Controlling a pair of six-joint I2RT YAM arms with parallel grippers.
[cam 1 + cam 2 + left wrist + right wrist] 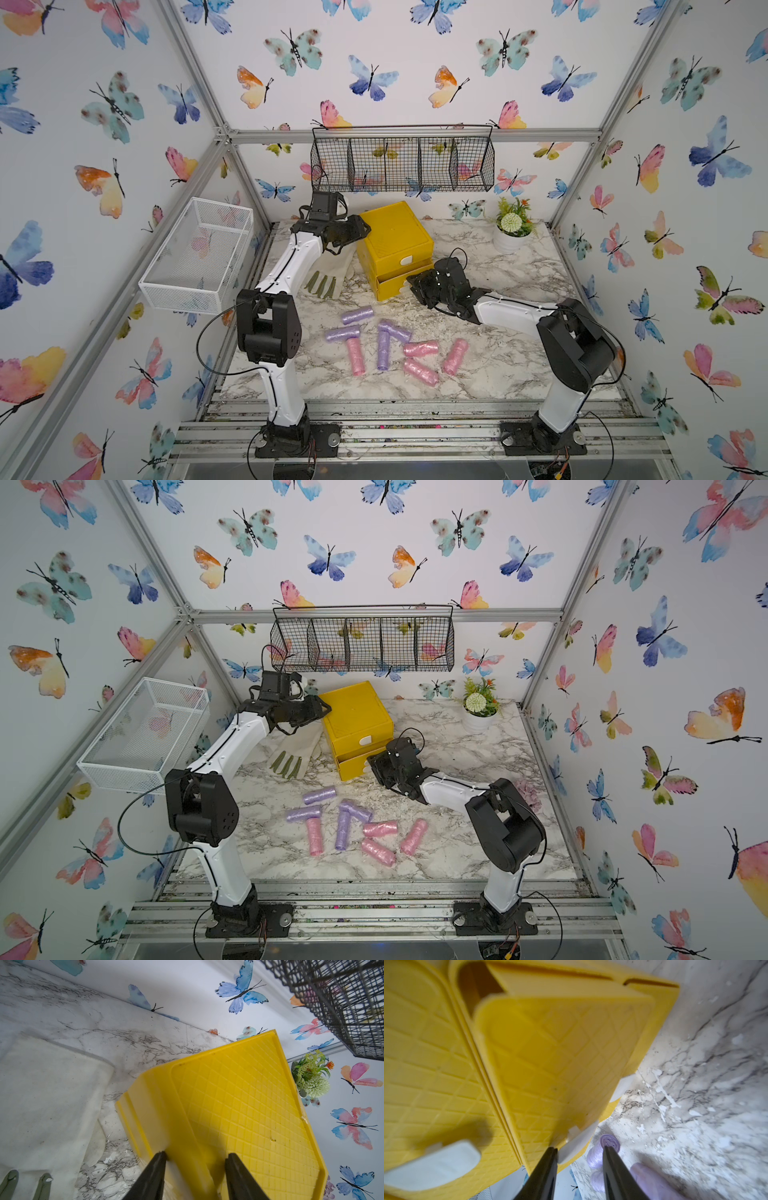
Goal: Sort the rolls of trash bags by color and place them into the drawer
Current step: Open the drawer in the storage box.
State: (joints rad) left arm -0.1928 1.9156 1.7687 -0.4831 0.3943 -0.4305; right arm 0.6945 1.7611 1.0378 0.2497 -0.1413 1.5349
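Note:
Several rolls of trash bags lie loose on the marble top in front of the cabinet, lilac ones (357,314) (319,795) to the left with one pink among them, and the other pink ones (421,348) (414,836) to the right. The yellow cabinet (395,237) (239,1105) has its lower drawer (390,286) (560,1053) pulled partly out. My left gripper (365,232) (196,1154) straddles the cabinet's top left edge, with one finger on the side wall and one on the top. My right gripper (409,282) (580,1148) stands open around the lower drawer's white handle (577,1142). One finger touches the handle, the other is apart from it.
A cream glove with green fingers (332,278) (47,1095) lies left of the cabinet. A potted plant (512,228) stands at the back right. A white mesh basket (199,253) hangs on the left wall, a black wire basket (403,164) on the back wall.

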